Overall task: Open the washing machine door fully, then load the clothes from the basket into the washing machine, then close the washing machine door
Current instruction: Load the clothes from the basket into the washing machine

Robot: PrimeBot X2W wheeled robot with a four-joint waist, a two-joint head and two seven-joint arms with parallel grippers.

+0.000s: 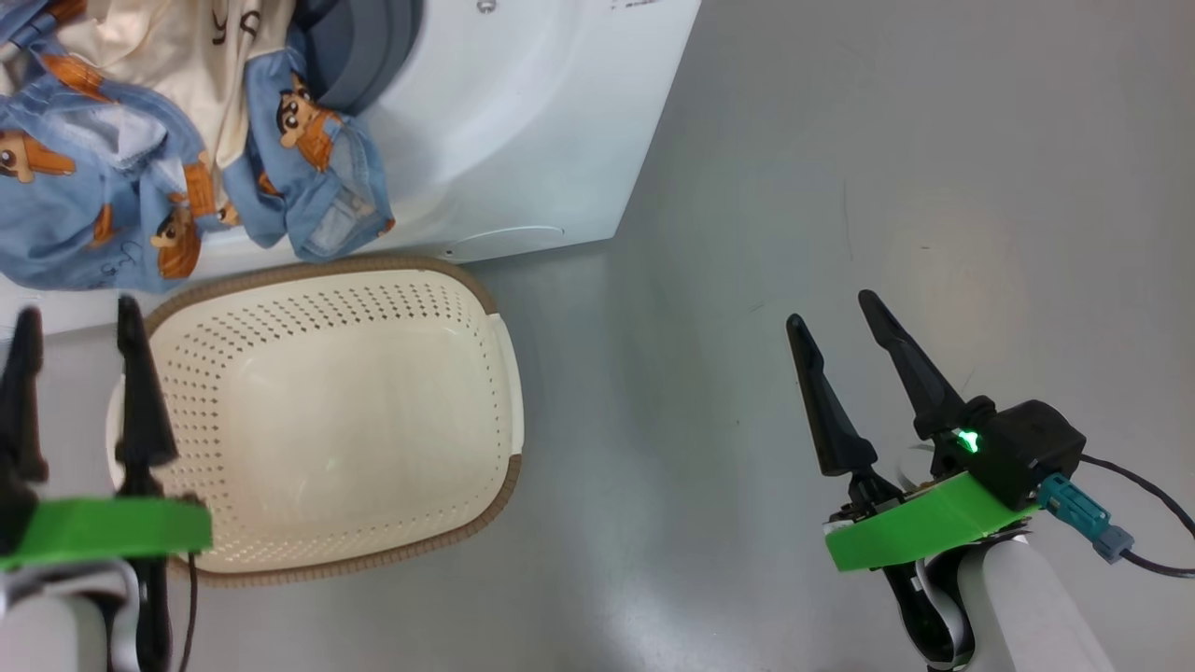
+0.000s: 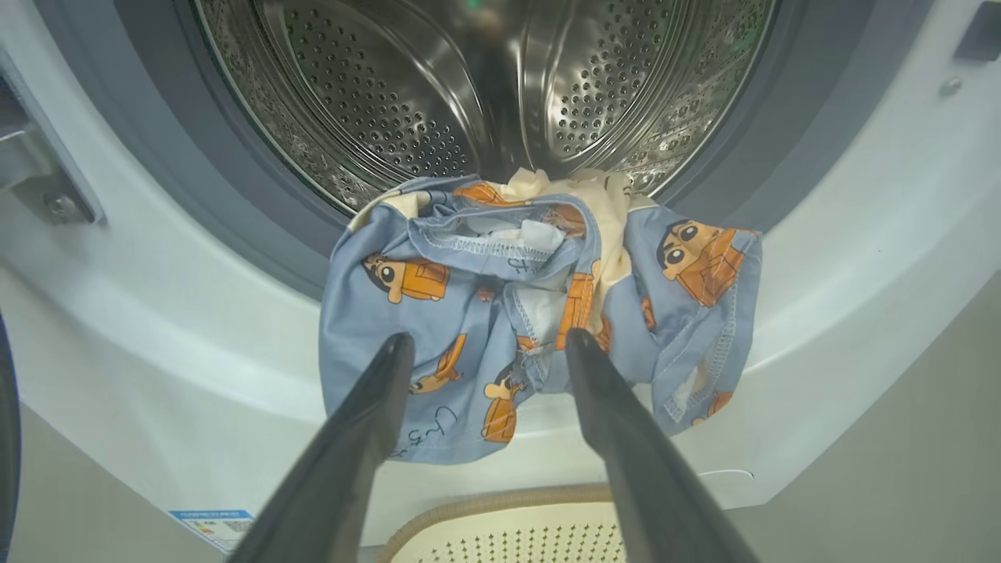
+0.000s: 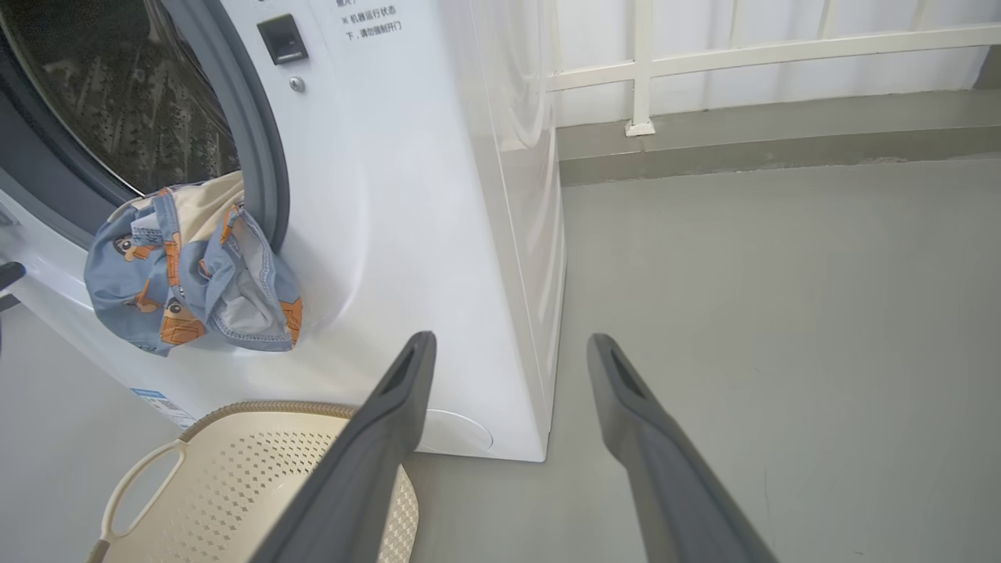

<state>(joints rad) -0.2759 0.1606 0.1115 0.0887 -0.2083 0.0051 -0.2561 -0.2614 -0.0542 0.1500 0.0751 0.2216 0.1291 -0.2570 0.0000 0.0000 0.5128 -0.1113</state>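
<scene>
- The clothes (image 1: 140, 177) (image 2: 500, 313) (image 3: 188, 281) are hanging over the bottom edge of the washer's (image 1: 523, 121) (image 2: 860, 258) (image 3: 391, 195) round hole. Part of them is lying inside and part is drooping down the white front.
- A blue piece with orange cartoon figures is showing on the outside, and a cream piece is peeking out behind it.
- The shiny drum (image 2: 485, 78) with its little holes is showing behind the clothes. The grey ring (image 2: 235, 203) is running around it.
- The basket (image 1: 373, 280) (image 2: 508, 500) (image 3: 258, 469) is sitting on the floor (image 1: 840, 140) (image 3: 782, 274), right at the washer's front edge and under the hanging clothes. Nothing is lying in it.
- The left claw (image 1: 79, 313) (image 2: 489, 338) is hanging over the basket's left edge. Its two fingers are spread apart and pointing at the clothes, still well short of them, gripping nothing.
- The right claw (image 1: 832, 310) (image 3: 510, 338) is hanging over bare floor, well away from the basket, past the washer's right corner. Its fingers are spread apart too, gripping nothing.
- A small blue sticker (image 2: 215, 524) is sitting at the washer's bottom left corner.
- A white rail (image 3: 704, 55) is running along the floor's far edge.
</scene>
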